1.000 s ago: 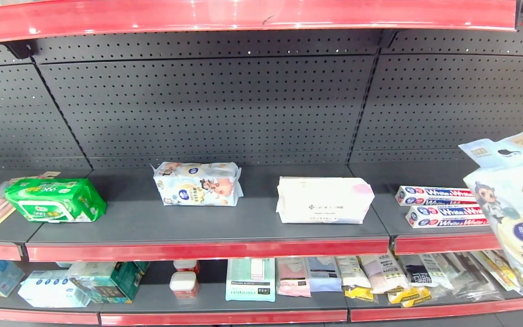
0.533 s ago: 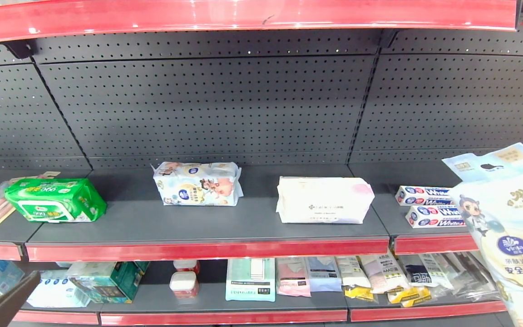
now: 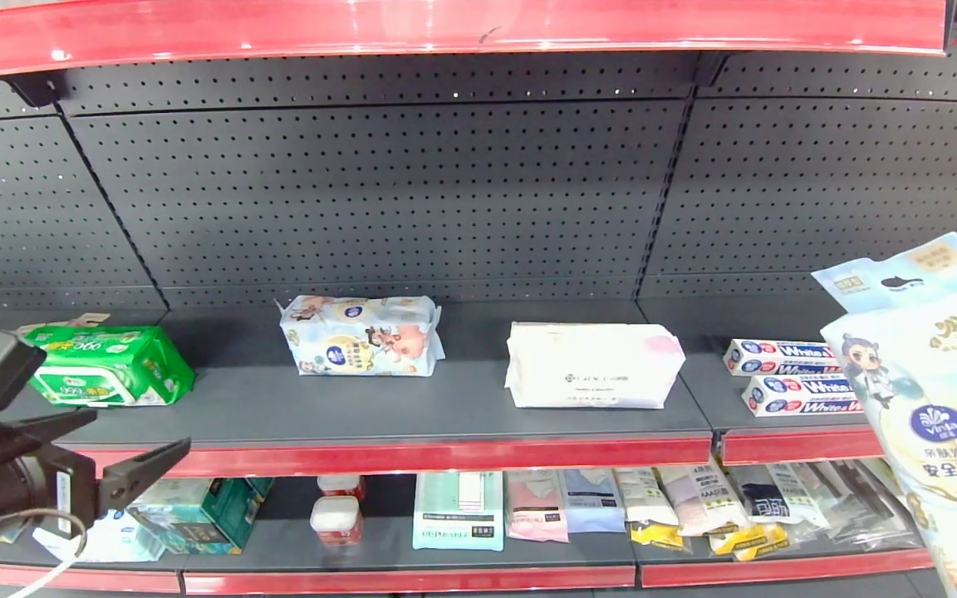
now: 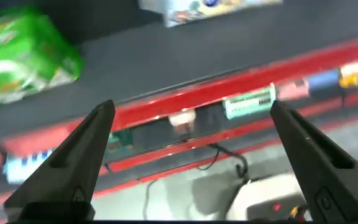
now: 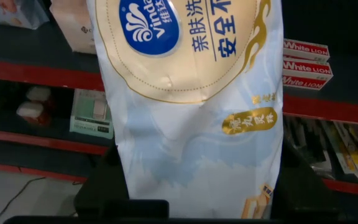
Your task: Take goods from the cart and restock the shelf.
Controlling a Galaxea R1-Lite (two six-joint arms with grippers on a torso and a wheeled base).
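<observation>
Bag (image 3: 935,399) of soft paper goods hangs at the right edge of the head view, in front of the shelf (image 3: 462,407) and not yet on it, pinched near its lower end by the right hand (image 5: 197,193). The left hand (image 3: 142,429) is spread and holds nothing, near the red shelf edge below the green wipes pack (image 3: 105,365).

The step, as I judge it, is moving the left hand toward the green wipes pack while the right hand holds the bag still. It looks tall and floppy, so it should go in above the red lip, base first, and be let go only once the base sits flat. Bare board lies between the patterned tissue pack (image 3: 360,335) and the white pack (image 3: 593,365), and behind the 2 toothpaste boxes (image 3: 794,374). Clipping those boxes is the risk on the right.

The bag carries a cartoon figure, a round blue emblem, a gold-rimmed oval with large dark lettering and a small gold tag. The toothpaste boxes show blue and red lettering, and the green pack has a white label panel. I leave the wording unread.
</observation>
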